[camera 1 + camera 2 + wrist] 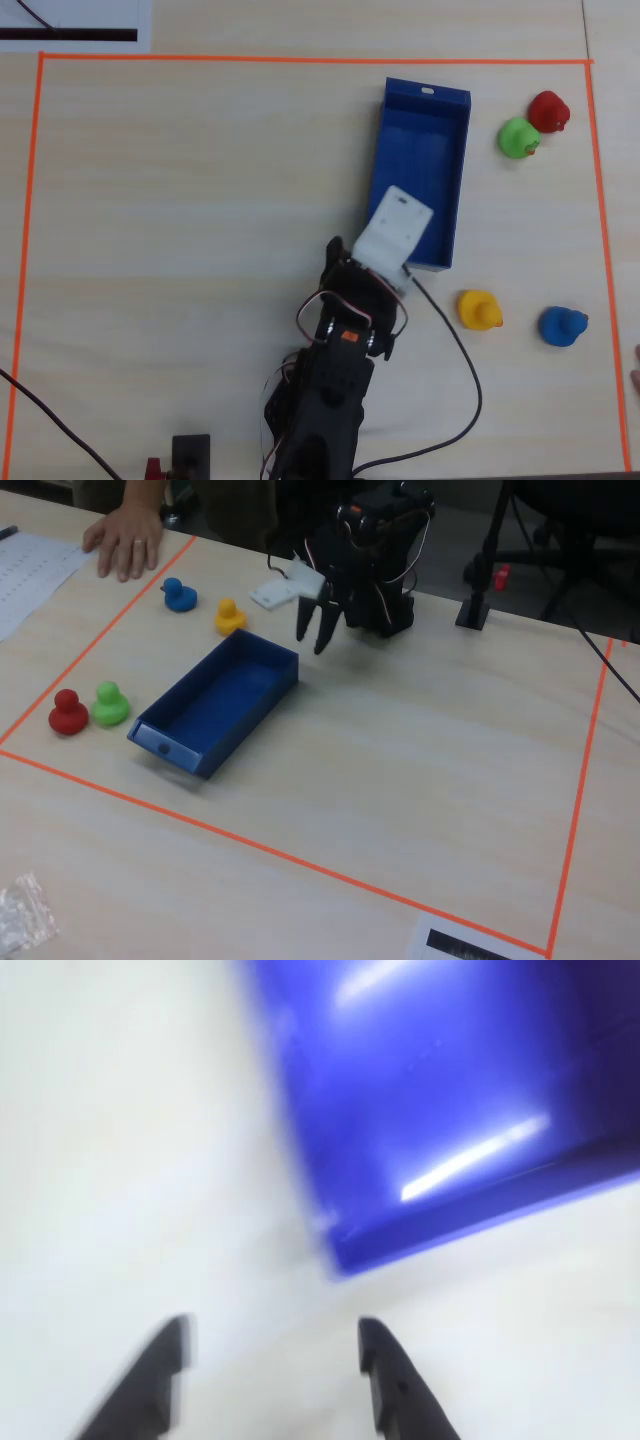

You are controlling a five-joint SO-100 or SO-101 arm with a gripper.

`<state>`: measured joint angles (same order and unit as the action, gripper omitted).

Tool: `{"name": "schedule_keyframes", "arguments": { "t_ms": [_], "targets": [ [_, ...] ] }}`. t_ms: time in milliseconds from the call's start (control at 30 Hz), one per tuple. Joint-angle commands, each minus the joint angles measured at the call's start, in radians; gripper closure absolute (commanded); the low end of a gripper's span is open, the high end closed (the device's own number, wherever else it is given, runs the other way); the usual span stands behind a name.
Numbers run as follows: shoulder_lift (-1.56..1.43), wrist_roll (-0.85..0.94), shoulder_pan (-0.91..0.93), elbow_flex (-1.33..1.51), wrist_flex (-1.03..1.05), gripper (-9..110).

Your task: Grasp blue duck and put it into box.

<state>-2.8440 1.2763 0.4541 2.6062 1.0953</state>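
The blue duck (563, 326) sits on the table at the lower right of the overhead view, right of a yellow duck (479, 309). In the fixed view the blue duck (179, 595) is at the far left. The open blue box (425, 170) is empty; it also shows in the fixed view (220, 705) and its corner fills the top of the wrist view (450, 1110). My gripper (310, 640) hangs open and empty just above the table at the box's near end, well apart from the blue duck. In the wrist view my gripper (275, 1345) has both black fingers spread with nothing between them.
A green duck (519, 137) and a red duck (549, 111) stand right of the box's far end. Orange tape (300, 59) frames the work area. A person's hand (127, 540) rests on the table edge near the blue duck. A cable (460, 350) trails beside the arm.
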Motion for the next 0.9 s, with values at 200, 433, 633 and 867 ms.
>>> {"name": "schedule_keyframes", "arguments": {
  "t_ms": [200,433,633,867],
  "targets": [
    [0.449,0.15,0.614,-0.667,-0.222,65],
    [0.606,0.175,0.816,-0.598,-0.548,62],
    [0.77,0.184,0.91,-0.495,-0.811,59],
    [0.968,0.195,0.943,-0.463,-0.986,58]
  ]
}}
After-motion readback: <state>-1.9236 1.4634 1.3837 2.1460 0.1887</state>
